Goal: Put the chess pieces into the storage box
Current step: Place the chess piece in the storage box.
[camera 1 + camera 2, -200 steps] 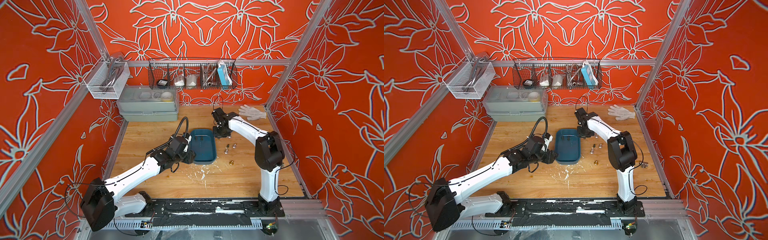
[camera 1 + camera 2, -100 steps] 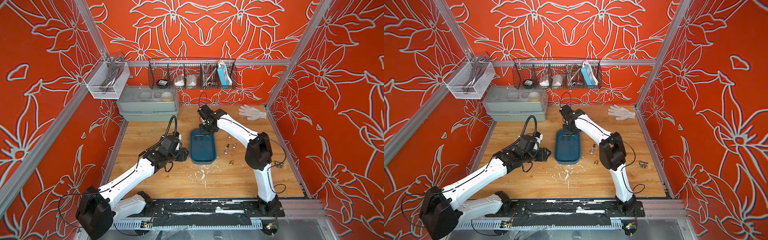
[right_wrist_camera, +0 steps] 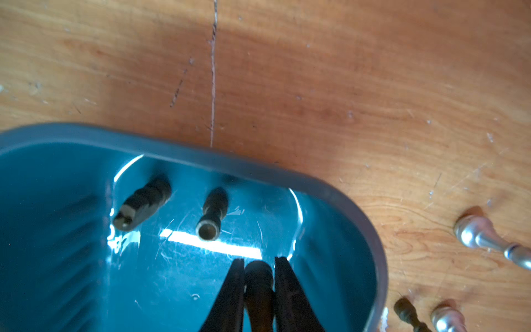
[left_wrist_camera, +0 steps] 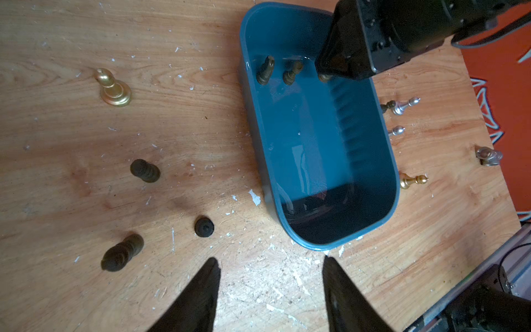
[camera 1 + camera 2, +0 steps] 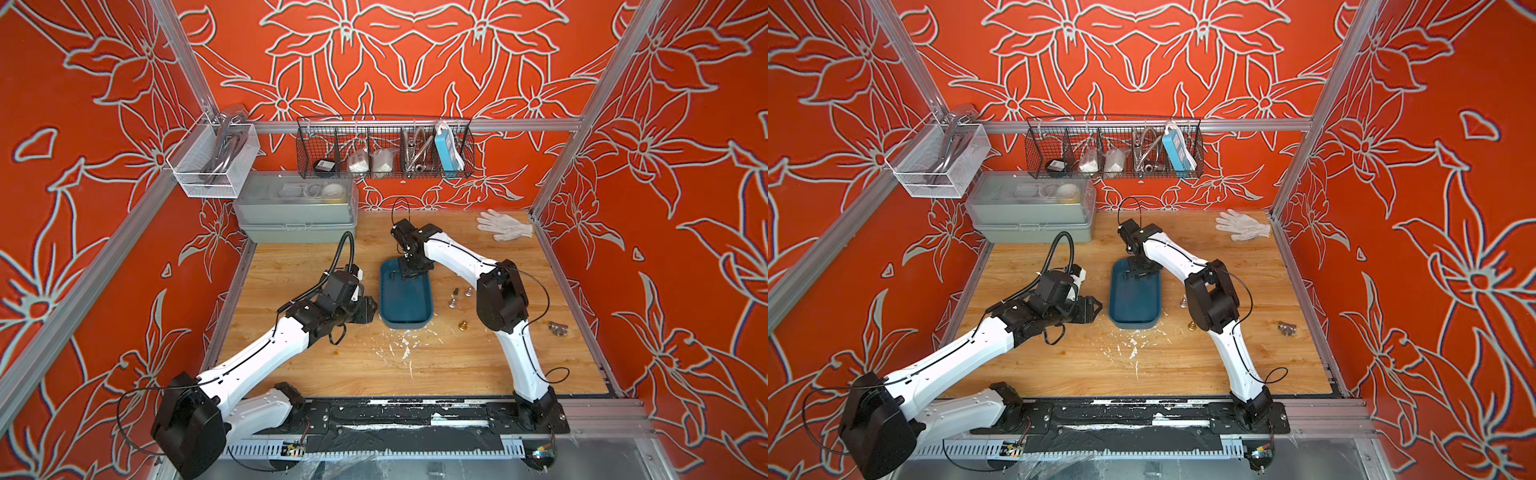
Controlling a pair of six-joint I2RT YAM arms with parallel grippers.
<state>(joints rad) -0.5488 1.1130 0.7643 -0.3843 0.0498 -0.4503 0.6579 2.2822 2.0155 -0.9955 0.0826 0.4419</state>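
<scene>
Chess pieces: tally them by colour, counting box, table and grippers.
Black pieces: 7 (2 in the storage box, 4 on the table, 1 held piece in the right gripper)
Silver pieces: 3
Gold pieces: 2
Total: 12, leaving out a silvery thing by the table edge, too unclear to call.

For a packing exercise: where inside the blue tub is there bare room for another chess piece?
Bare: the storage box, from its middle to the rim nearest the left gripper. Crowded: the far end, with two black pieces and the right gripper shut on a third piece.
</scene>
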